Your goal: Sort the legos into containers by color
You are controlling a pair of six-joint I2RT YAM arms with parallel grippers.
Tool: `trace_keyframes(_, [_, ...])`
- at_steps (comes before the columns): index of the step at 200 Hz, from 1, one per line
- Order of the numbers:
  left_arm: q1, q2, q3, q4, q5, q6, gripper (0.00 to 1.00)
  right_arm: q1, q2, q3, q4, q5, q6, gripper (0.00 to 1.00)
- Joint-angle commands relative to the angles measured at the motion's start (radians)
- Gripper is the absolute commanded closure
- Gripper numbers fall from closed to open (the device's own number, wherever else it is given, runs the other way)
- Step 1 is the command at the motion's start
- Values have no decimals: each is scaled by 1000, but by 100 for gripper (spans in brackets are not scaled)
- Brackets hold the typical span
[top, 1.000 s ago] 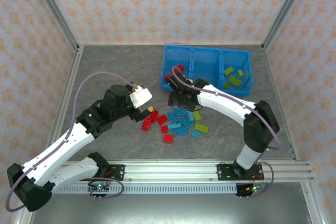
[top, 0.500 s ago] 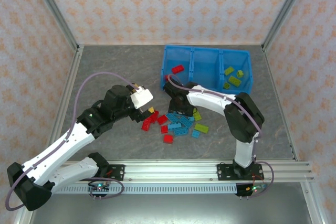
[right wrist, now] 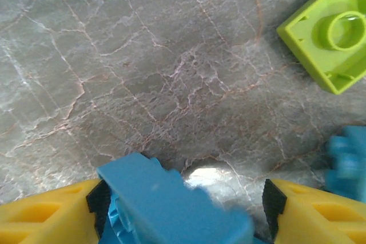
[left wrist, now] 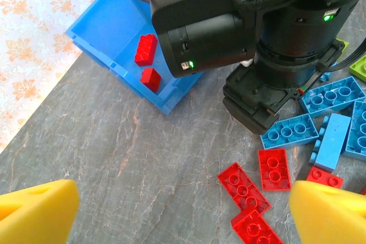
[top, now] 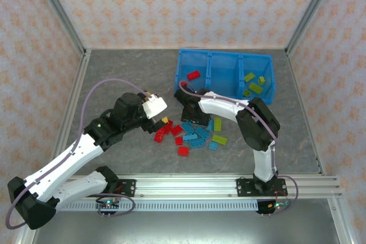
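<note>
Two pincers are mine. The left pincer [left wrist: 183,215] stands wide, its yellow fingertips [left wrist: 35,212] far apart with only bare table [left wrist: 114,158] between them. Just ahead of it and to its right, several red bricks [left wrist: 274,168] lie flat on the table, with blue bricks [left wrist: 290,131] just beyond them. Farther ahead, my own right wrist [left wrist: 257,38] hangs low over those blue bricks. Ahead and to the left of the left pincer is a corner of the tray [left wrist: 103,24], and a red pair [left wrist: 146,48] lies inside the nearest compartment.

My right pincer [right wrist: 183,198] points down, close over the table. A blue brick [right wrist: 171,204] sits between its fingers [right wrist: 46,215], up against the one at the left of that wrist view. Toward the other finger a patch of table shows (so I cannot tell whether I truly grip it). Ahead of this pincer and to its right lies a green brick [right wrist: 331,32], well apart from the blue one.

Seen from above, the heap [top: 194,131] of loose bricks lies between my two pincers and partly under the right one. The tray stands just beyond the right pincer. Green bricks [top: 254,84] lie in the compartment farthest to its right.
</note>
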Motion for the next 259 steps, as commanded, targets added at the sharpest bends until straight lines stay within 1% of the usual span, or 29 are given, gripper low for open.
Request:
trace_keyframes(1, [-9,8,-4,-4,-16,6,5,-4,21,9,-4,10,-5,27])
trace_keyframes(23, [-10,8,-4,-3,-16,6,5,-4,23,7,9,3,-10,26])
trace_keyframes(36, [-10,10,-3,-4,-19,6,5,-4,26,9,19,11,-14,27])
trace_keyframes(48, [-9,11,-3,-5,-21,6,5,-5,33,13,25,13,-15,31])
trace_keyframes(57, [-9,13,-3,-5,-24,6,5,-6,39,16,29,9,-17,36])
trace_keyframes(77, [-9,14,-3,-7,-28,6,5,-8,40,19,39,-2,-18,51])
trace_keyframes(102, [-11,15,-2,-10,-33,8,5,-10,18,20,34,8,-23,68])
trace_keyframes(108, [-10,14,-2,-9,-34,7,5,-11,7,19,33,14,-24,76])
trace_keyframes(113, [-11,13,-2,-8,-35,8,5,-11,-4,15,34,21,-24,78])
trace_keyframes(116, [-11,13,-2,-8,-34,8,5,-13,-12,15,35,26,-24,83])
trace_keyframes(121, [-11,13,-2,-8,-34,8,5,-18,-25,12,35,35,-25,85])
trace_keyframes(136, [-11,14,-2,-9,-34,8,5,-44,-82,1,44,71,-21,88])
trace_keyframes(155, [-12,11,0,-10,-34,8,5,-101,-203,-29,108,140,-49,89])
trace_keyframes(176, [-12,10,0,-8,-31,8,5,-200,-328,-38,211,234,-107,89])
trace_keyframes(190, [-12,11,1,-9,-27,8,5,-282,-360,-19,280,250,-139,88])
trace_keyframes(209, [-12,13,3,-11,-28,7,5,-387,-310,60,316,225,-157,88])
trace_keyframes(222, [-12,12,1,-9,-34,8,5,-439,-224,142,306,185,-170,88])
trace_keyframes(240, [-12,11,0,-5,-29,4,5,-482,-87,285,260,131,-183,86])
trace_keyframes(259, [-14,11,1,-5,-23,0,5,-503,42,427,227,87,-185,83])
